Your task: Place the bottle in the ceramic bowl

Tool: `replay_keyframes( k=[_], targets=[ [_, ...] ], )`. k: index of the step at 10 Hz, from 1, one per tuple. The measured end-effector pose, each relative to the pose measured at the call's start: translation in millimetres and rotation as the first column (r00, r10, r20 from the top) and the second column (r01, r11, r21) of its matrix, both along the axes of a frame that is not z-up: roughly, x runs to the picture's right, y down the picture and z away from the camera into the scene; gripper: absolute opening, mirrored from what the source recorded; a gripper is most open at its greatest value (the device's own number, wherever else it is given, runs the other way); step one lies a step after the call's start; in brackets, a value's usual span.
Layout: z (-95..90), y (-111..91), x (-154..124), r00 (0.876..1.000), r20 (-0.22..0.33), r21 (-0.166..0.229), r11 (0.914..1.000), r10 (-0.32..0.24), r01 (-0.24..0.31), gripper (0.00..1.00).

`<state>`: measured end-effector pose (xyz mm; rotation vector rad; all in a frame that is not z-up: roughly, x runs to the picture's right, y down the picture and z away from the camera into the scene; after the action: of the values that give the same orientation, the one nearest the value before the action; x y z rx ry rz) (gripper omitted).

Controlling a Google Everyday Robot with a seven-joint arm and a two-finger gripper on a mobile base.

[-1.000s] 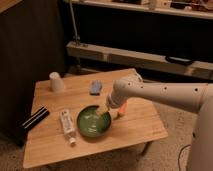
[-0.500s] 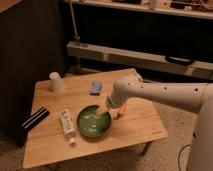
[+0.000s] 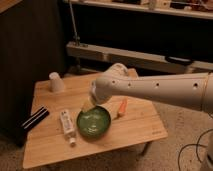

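The bottle (image 3: pixel 67 126) is slim and whitish with a white cap. It lies on the wooden table (image 3: pixel 140 127) just left of the ceramic bowl, apart from it, cap toward the front edge. The ceramic bowl (image 3: pixel 93 122) is round, glossy green and empty, near the table's middle front. My gripper (image 3: pixel 95 100) is at the end of the thick white arm that reaches in from the right. It hangs above the bowl's far rim, to the right of and behind the bottle, and is mostly hidden by the wrist. It holds nothing that I can see.
An upturned white cup (image 3: pixel 56 82) stands at the table's back left. A black flat box with white stripes (image 3: pixel 34 119) lies at the left edge. A small orange object (image 3: pixel 121 107) lies right of the bowl. A shelf rail (image 3: pixel 150 57) runs behind the table.
The arm's end has shifted left and up, and now covers the small grey-blue object behind the bowl. The bottle and the bowl have not moved.
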<state>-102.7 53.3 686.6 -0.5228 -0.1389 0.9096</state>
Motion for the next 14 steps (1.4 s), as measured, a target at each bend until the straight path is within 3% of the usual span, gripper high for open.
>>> replay_keyframes(
  k=[2,3,5,7,10,14],
  targets=[
    [-27.0,-1,-53,0.995,0.027,0.035,0.995,-0.095,0.094,0.8],
    [-36.3,5,-79,0.988,0.03,0.043,0.9882,-0.148,0.147,0.8],
    [-38.4,20,-110,0.975,0.021,0.032,0.9744,-0.223,0.223,0.8],
    [-19.9,39,-125,0.964,0.016,-0.006,0.9641,-0.265,0.266,0.8],
    [32.4,73,-147,0.952,0.018,-0.085,0.9485,-0.305,0.305,0.8],
    [71.9,91,-174,0.941,0.016,-0.148,0.9298,-0.338,0.337,0.8]
  ],
)
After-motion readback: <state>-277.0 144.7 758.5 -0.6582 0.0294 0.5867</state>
